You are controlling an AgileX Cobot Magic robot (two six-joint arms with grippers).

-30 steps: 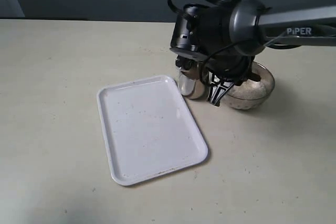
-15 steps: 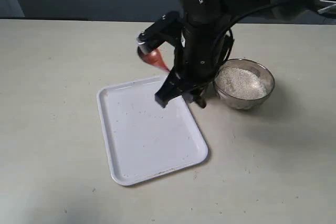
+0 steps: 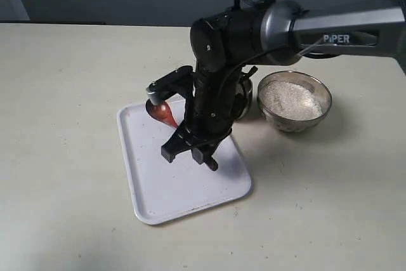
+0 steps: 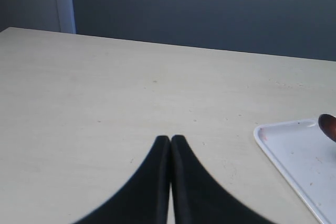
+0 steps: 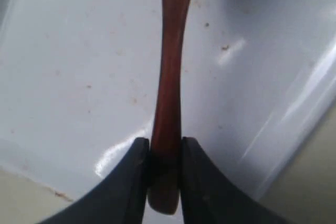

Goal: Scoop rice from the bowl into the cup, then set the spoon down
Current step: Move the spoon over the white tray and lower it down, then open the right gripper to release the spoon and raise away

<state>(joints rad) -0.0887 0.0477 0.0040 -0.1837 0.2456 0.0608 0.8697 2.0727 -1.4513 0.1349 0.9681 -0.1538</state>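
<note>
Set-down step in hand: right gripper [image 5: 165,150] clenched on reddish-brown wooden spoon [image 5: 170,66] over white rectangular tray [image 3: 158,182]; judged next, lower and release.

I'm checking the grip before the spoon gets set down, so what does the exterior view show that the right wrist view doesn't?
Only the exterior view shows the bowl of rice, the oval head of the spoon and the whole white tray. Only the right wrist view shows the right gripper up close, with both fingers pressed against the slim handle near its end. Both views show the spoon held over the tray.
</note>
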